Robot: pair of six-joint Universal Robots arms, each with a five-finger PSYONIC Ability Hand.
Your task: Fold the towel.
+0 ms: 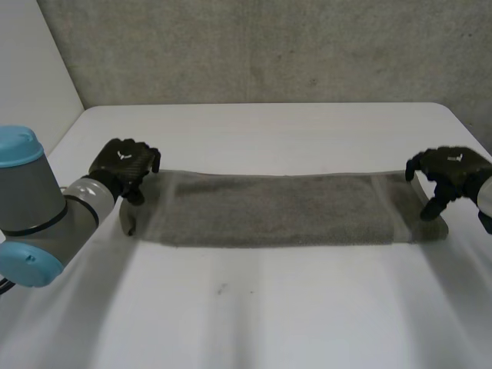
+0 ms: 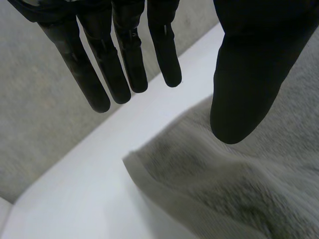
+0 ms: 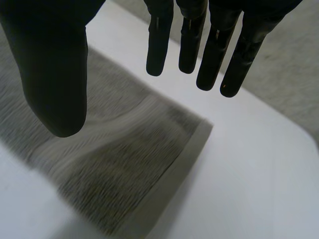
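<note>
The table point(image 1: 254, 307) is white, and the towel point(image 1: 277, 209) lies flat on it as one long grey strip running from side to side. The left hand point(image 1: 123, 165) hangs over the towel's left end, at its far corner. The right hand point(image 1: 450, 173) hangs over the towel's right end, also at the far corner.

In each wrist view the hand is wide open, with the fingers straight and the thumb well apart from them. Neither hand holds anything. Each thumb is above the cloth, and the fingers reach past the towel's edge over bare table. Whether any fingertip touches the cloth is hard to tell from these angles.

The step in hand looks like taking hold of the two corners. To do it well, each hand should come down with the towel's edge lying between thumb and fingers, then pinch the hem itself and not just the pile. The cloth is a little rumpled by the left corner, so that side needs a deeper bite. Closing both hands together and lifting evenly should keep the strip straight for the fold.
</note>
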